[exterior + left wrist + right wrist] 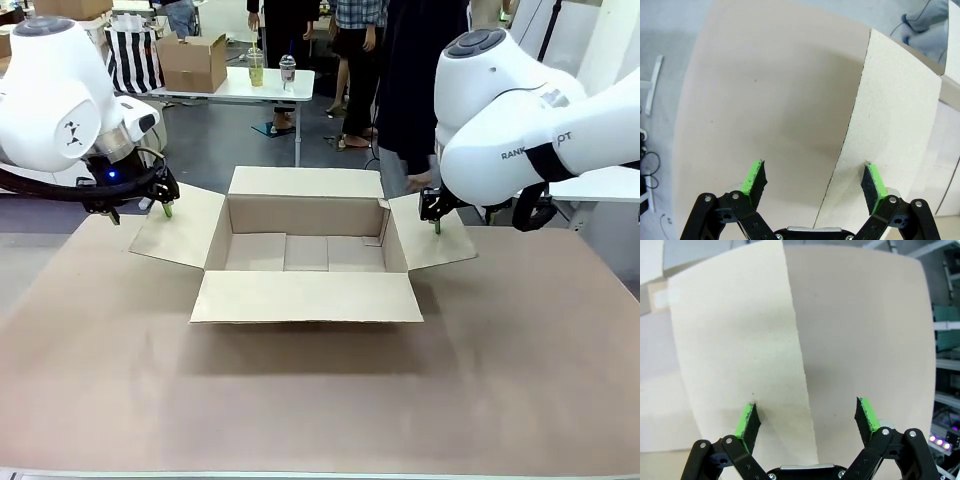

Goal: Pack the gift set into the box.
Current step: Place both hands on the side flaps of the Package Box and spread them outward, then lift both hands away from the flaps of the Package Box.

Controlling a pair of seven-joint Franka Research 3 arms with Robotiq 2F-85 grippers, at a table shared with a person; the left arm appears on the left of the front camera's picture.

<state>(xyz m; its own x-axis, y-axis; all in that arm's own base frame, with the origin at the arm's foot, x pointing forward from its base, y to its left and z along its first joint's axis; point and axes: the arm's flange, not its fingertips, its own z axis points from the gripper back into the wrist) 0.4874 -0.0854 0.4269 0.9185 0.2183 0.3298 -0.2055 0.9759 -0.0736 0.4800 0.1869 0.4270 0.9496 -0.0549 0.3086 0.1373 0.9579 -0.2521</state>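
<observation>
Front view, and the brown tabletop point(320, 400) runs wide across the frame. The box point(300, 213) sits at its middle, mouth up, long axis running left to right, all four flaps splayed outward. The left flap point(180, 228) and right flap point(435, 238) slope away at the short ends.

Over to the left wrist view: the left tool point(814, 175) is spread wide, straddling the left flap's outer edge, with one green pad point(874, 185) over cardboard and the other over tabletop.

Right wrist view, same story: the right tool point(807, 412) is spread across the right flap's edge, gripping nothing.
</observation>
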